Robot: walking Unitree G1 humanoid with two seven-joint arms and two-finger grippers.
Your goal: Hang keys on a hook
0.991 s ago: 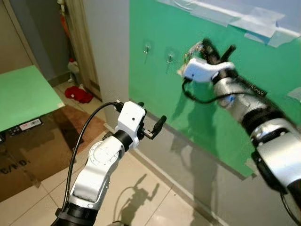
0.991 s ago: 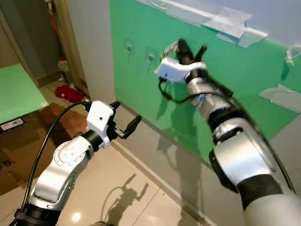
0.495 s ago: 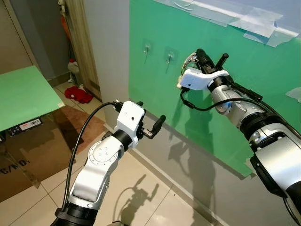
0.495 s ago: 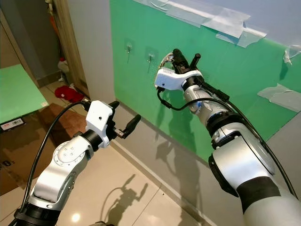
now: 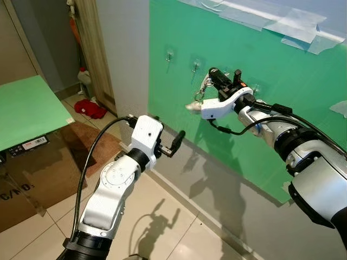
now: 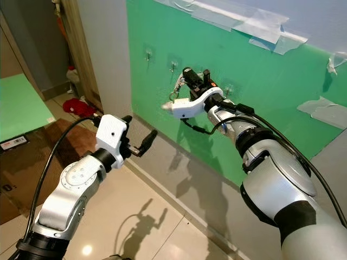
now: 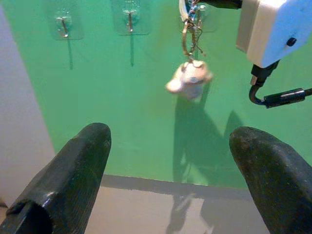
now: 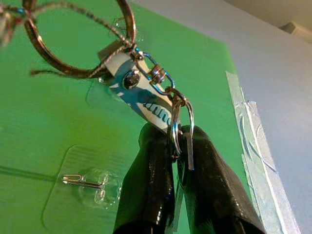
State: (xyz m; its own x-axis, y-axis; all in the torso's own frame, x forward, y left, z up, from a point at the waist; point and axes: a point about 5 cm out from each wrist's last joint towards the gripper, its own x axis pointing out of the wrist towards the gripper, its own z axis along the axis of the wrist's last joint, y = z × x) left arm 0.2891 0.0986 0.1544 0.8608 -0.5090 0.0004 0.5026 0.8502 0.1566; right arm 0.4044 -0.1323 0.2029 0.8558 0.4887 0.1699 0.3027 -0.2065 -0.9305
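My right gripper (image 5: pixel 223 77) is raised against the green wall panel (image 5: pixel 271 124) and shut on a small ring of the keys (image 5: pixel 203 89). The bunch hangs below the fingers, with a pale charm (image 5: pixel 193 106) at its end. In the right wrist view the fingers (image 8: pixel 151 185) pinch the small ring under a blue-and-white tag (image 8: pixel 141 100) and a large key ring (image 8: pixel 78 44). Four clear stick-on hooks are on the panel: the left hook (image 5: pixel 169 56), the second hook (image 5: pixel 196 66) just left of the keys, the third hook behind my right gripper, and the right hook (image 5: pixel 255 86). My left gripper (image 5: pixel 167 142) is open lower down, facing the wall.
A green table (image 5: pixel 27 108) stands at the left over brown cardboard (image 5: pixel 38 173). A red thing (image 5: pixel 90 108) lies on the tiled floor by a doorway. A grey wall corner (image 5: pixel 124 65) borders the panel. Tape strips (image 5: pixel 282 24) run along the panel's top.
My right gripper has swung down and to the left along the panel, and the keys now dangle between the second and right hooks. My left gripper has shifted slightly.
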